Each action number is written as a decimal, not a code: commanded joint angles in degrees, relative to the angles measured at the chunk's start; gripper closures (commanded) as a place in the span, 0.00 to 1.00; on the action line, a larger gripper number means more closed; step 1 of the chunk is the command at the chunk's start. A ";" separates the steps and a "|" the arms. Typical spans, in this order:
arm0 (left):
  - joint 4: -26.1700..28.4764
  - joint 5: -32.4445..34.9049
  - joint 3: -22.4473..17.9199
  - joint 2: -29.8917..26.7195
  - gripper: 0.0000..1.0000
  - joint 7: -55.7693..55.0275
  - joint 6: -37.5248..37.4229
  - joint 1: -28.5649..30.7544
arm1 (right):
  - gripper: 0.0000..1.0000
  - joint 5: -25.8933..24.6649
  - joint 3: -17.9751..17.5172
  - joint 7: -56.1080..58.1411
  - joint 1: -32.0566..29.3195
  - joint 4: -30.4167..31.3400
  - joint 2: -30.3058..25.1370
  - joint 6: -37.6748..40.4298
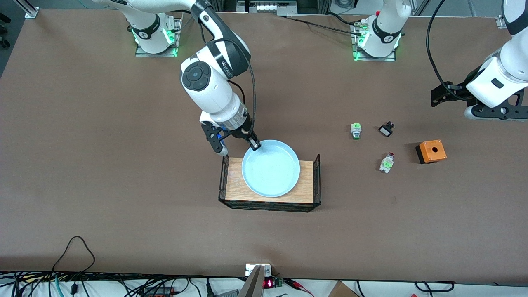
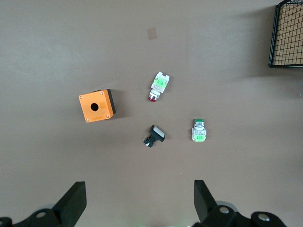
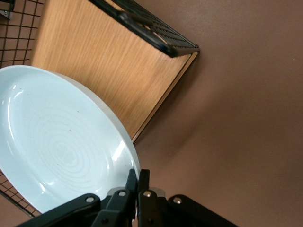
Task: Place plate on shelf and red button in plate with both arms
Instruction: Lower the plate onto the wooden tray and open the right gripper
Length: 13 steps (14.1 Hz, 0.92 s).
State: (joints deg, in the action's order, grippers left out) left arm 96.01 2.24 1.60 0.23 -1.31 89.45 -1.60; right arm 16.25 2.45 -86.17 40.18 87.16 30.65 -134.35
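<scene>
Plate (image 1: 271, 173) sat low centre in the front view, on the wooden tray (image 1: 307, 185), and your right claw (image 1: 254, 145) was clamped on its rim at the upper left edge. The red button (image 1: 387, 162) lay right of centre on the brown worktop (image 1: 123, 165), cap pointing up-frame, with your left claw (image 1: 443, 95) hanging above it at upper right.

In the left wrist view that claw (image 2: 137, 201) stood apart, and the button (image 2: 158, 86) lay up-frame of it, long axis slanted, with open worktop around it.

In the right wrist view the claw (image 3: 137, 182) pinched the plate's rim (image 3: 124, 135) over the tray's edge (image 3: 163, 101).
</scene>
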 commanded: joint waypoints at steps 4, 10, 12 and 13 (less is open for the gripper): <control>-1.00 0.40 -0.02 -0.05 0.00 0.61 -1.12 0.20 | 1.00 -1.14 1.24 1.00 0.08 1.51 -0.24 -0.30; -1.00 0.40 -0.02 -0.05 0.00 0.61 -1.12 0.20 | 1.00 -0.79 1.24 0.83 0.08 1.70 0.55 -0.82; -1.00 0.40 -0.02 -0.05 0.00 0.61 -1.12 0.20 | 1.00 -0.70 1.24 0.91 0.43 1.61 0.64 -0.91; -1.00 0.40 -0.02 -0.05 0.00 0.61 -1.12 0.20 | 1.00 -0.61 1.24 0.91 0.43 1.52 0.64 -0.91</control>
State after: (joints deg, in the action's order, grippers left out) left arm 96.01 2.24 1.59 0.23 -1.31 89.45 -1.60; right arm 16.09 3.53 -85.56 40.17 88.68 31.28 -134.50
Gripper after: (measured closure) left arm 0.000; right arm 0.974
